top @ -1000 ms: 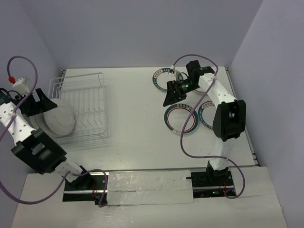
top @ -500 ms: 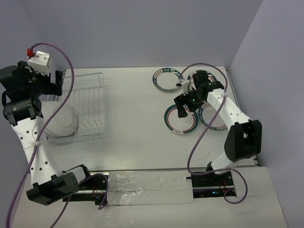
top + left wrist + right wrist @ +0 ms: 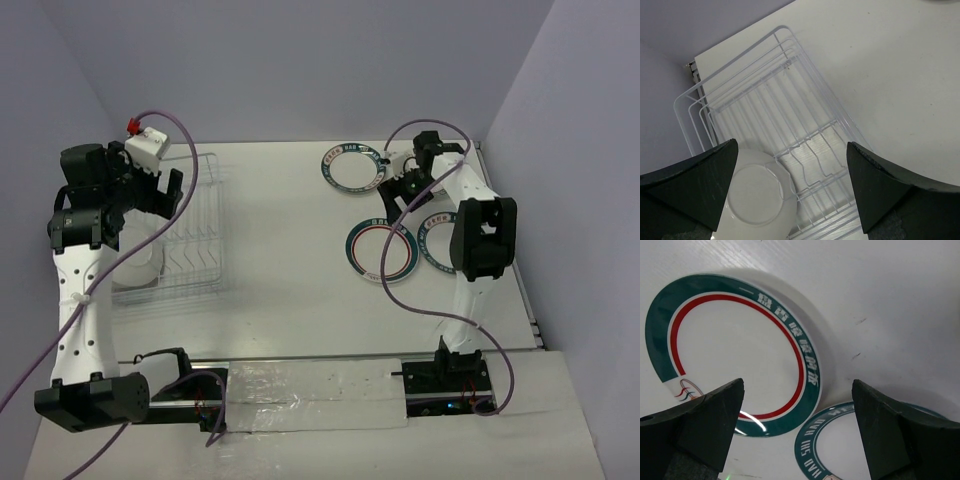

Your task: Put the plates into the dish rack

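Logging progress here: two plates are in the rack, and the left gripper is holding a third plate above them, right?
No. The left gripper is open and empty above the dish rack, as the left wrist view shows. Two plates are in the rack.

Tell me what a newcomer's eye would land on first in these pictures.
First comes the white wire dish rack on the left of the table, with two white plates at its near left end showing a plain underside. The open left gripper hovers above it. On the right, teal-rimmed plates lie flat on the table, with the open right gripper low over them.
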`<state>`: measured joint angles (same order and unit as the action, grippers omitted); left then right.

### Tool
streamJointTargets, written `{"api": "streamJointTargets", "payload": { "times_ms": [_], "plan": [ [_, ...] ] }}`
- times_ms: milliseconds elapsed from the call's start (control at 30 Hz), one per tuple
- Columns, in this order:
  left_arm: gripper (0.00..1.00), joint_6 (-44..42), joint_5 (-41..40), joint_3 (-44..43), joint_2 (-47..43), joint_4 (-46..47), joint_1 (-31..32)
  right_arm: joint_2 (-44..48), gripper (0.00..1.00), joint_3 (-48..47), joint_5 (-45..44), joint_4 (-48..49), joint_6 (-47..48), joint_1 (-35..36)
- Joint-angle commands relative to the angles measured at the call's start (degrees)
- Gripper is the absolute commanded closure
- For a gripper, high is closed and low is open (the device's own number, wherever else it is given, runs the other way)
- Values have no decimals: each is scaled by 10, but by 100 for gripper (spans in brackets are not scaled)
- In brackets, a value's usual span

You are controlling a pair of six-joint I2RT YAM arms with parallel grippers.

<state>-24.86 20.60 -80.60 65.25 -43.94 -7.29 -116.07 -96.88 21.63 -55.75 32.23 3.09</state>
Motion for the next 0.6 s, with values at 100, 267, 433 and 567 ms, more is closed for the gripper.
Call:
{"api": "streamJointTargets", "payload": {
  "times_ms": [100, 267, 433, 567],
  "plan": [
    [1, 15, -29, -1, -10, 16, 32, -76, 8, -91, 32, -70, 39, -18],
    [1, 24, -35, -2, -4, 24, 45, -140, 20, -140, 69, -131, 62, -25],
    [1, 28, -44, -1, -3, 26, 55, -212, 30, -221, 110, -202, 91, -27],
    [1, 29, -51, 4, -7, 29, 61, -258, 42, -277, 142, -271, 107, -27]
  ]
}}
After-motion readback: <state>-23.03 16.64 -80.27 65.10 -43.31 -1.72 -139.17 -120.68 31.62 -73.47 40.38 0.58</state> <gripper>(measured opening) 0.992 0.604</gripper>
